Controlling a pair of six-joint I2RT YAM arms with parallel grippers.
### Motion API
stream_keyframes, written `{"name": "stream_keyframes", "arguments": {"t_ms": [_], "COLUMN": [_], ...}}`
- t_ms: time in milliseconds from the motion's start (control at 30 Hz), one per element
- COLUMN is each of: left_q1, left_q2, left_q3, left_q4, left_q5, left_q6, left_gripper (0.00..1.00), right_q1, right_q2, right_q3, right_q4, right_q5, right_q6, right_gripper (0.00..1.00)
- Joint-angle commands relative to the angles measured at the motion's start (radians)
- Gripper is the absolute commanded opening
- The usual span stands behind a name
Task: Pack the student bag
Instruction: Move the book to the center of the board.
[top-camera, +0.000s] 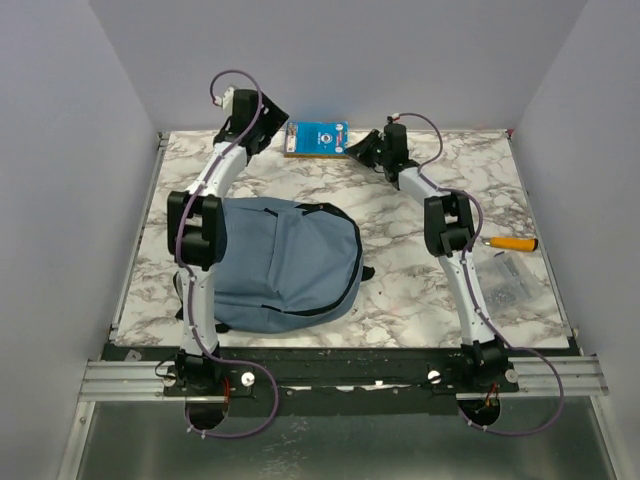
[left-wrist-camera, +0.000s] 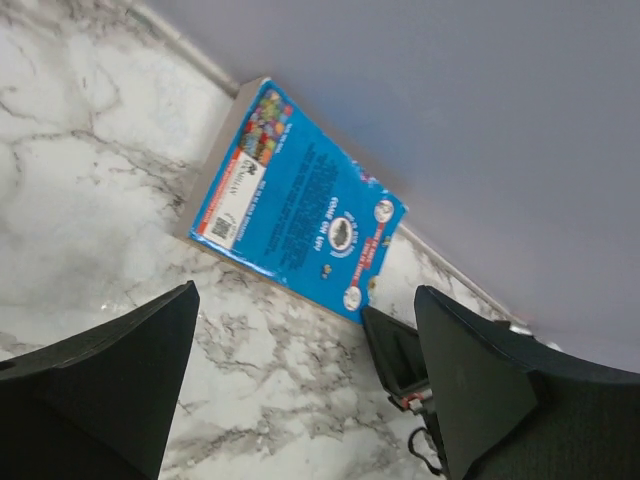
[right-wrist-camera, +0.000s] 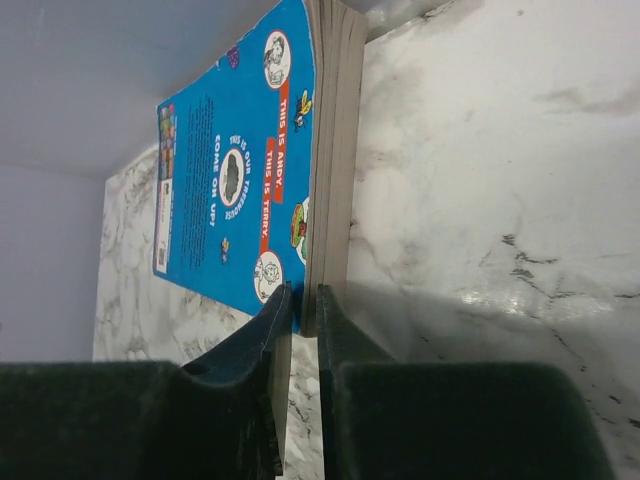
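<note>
Marble-patterned tabletop (top-camera: 400, 200), white with grey veining, enclosed by plain grey walls on three sides. Student bag (top-camera: 285, 260): dusty-blue fabric backpack with black zipper lines, lying flat on the left half of the tabletop, beside the left arm and near the front edge; nothing grips it. Book (top-camera: 316, 139): blue-covered paperback with red and white lettering, at the far edge of the tabletop against the back wall, well apart from the bag. Left hand (top-camera: 262, 130): just left of the book; its wrist view shows both dark fingers (left-wrist-camera: 110, 380) spread wide with only bare marble and the book's long edge between them, so it holds nothing. Right hand (right-wrist-camera: 303, 300): at the book's right end, its two fingers drawn almost together at the near corner of the book, both fingertips in front of it and not around the page block. Clear packet (top-camera: 500, 280) of small parts, at the right side of the tabletop. Orange-handled tool (top-camera: 513, 243), just beyond the packet.
</note>
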Motion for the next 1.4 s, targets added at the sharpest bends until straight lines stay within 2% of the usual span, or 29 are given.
{"name": "stream_keyframes", "arguments": {"t_ms": [0,133,233,400,467,500,533,667,767,833,1033,1200,1367], "left_q1": [0.004,0.004,0.004,0.005,0.005,0.004,0.005,0.004,0.006,0.005,-0.001,-0.028,-0.07], "left_q2": [-0.226,-0.327,-0.402,-0.508,-0.533,-0.543,-0.552,-0.591,-0.636,-0.673,-0.776,-0.85,-0.878], "left_q3": [-0.094,-0.203,-0.279,-0.41,-0.433,-0.444,-0.451,-0.483,-0.52,-0.541,-0.623,-0.691,-0.679], "left_q4": [0.01,-0.002,-0.031,-0.049,-0.067,-0.073,-0.083,-0.113,-0.124,-0.135,-0.159,-0.178,-0.218], "left_q5": [0.043,0.081,0.077,0.093,0.095,0.099,0.101,0.142,0.177,0.199,0.317,0.387,0.405], "left_q6": [0.156,0.206,0.255,0.324,0.347,0.353,0.356,0.335,0.324,0.32,0.333,0.375,0.459], "left_gripper": [0.91,0.91,0.91,0.96,0.97,0.98,0.98,0.98,0.98,0.98,0.97,0.94,0.93], "right_q1": [0.033,0.064,0.102,0.145,0.128,0.117,0.103,0.059,0.04,0.036,0.033,0.035,0.036], "right_q2": [0.029,-0.032,-0.153,-0.418,-0.483,-0.504,-0.518,-0.506,-0.456,-0.396,-0.175,-0.152,-0.145], "right_q3": [-0.026,-0.105,-0.274,-0.685,-0.743,-0.756,-0.767,-0.725,-0.648,-0.559,-0.285,-0.308,-0.339], "right_q4": [-0.002,-0.005,-0.019,0.146,0.15,0.159,0.181,0.223,0.215,0.181,0.115,0.152,0.142], "right_q5": [-0.054,-0.117,-0.144,-0.209,-0.171,-0.162,-0.151,-0.078,-0.015,-0.001,-0.063,-0.04,-0.063], "right_q6": [-0.035,-0.08,-0.126,-0.112,-0.108,-0.103,-0.091,-0.062,-0.067,-0.089,-0.066,-0.067,-0.073], "right_gripper": [0.11,0.01,0.01,0.01,0.01,0.03,0.1,0.39,0.52,0.57,0.57,0.58,0.55]}}
